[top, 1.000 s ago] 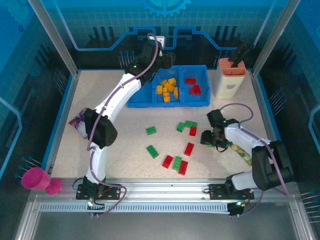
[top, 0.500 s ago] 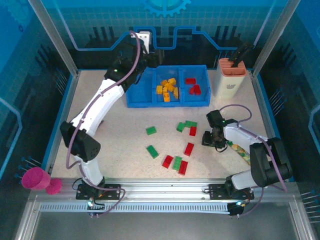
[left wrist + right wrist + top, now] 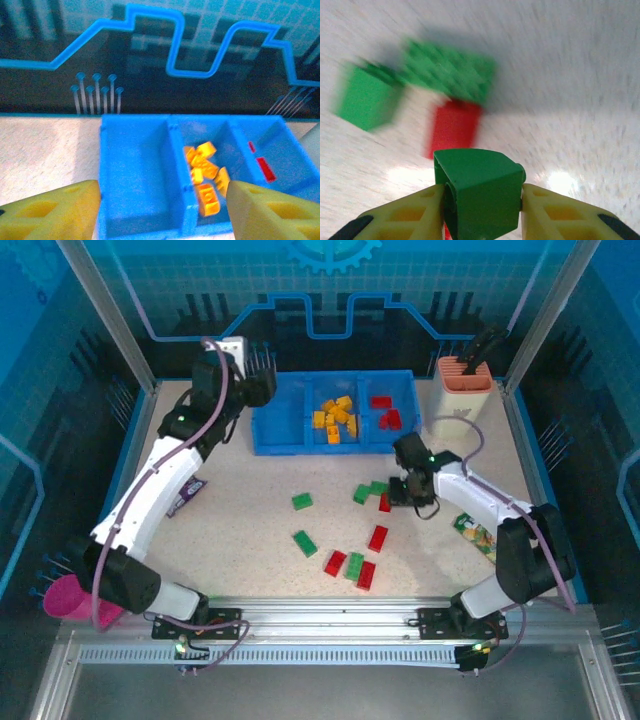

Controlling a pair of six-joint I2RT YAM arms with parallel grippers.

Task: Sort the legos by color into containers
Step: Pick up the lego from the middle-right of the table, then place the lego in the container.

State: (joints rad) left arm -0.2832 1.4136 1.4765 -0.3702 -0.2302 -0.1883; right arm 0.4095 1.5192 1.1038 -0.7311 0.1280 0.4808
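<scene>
My right gripper (image 3: 405, 490) (image 3: 482, 200) is shut on a green lego (image 3: 480, 192), held just above the table beside a red lego (image 3: 385, 502) (image 3: 454, 127) and two green ones (image 3: 362, 494) (image 3: 380, 487). More loose legos lie nearer: green (image 3: 302, 501) (image 3: 305, 543) and a red-and-green cluster (image 3: 352, 568). The blue containers (image 3: 265, 445) (image 3: 107, 220) stand at the back. The left compartment is bare, orange-yellow legos (image 3: 335, 418) (image 3: 205, 170) fill the middle, and red legos (image 3: 385, 412) (image 3: 265, 169) the right. My left gripper (image 3: 256, 390) (image 3: 160, 215) hangs open at the bin's left end, holding nothing.
A peach-and-cream holder (image 3: 464, 395) stands right of the bin. A purple packet (image 3: 185, 495) lies under the left arm. A colourful packet (image 3: 478, 537) lies by the right arm. A pink cup (image 3: 65, 598) sits off the table's near-left corner.
My right gripper closed on the green lego and carried it up and left toward the brick cluster. The left arm swung left from behind the bin to its left end, opening slightly.
</scene>
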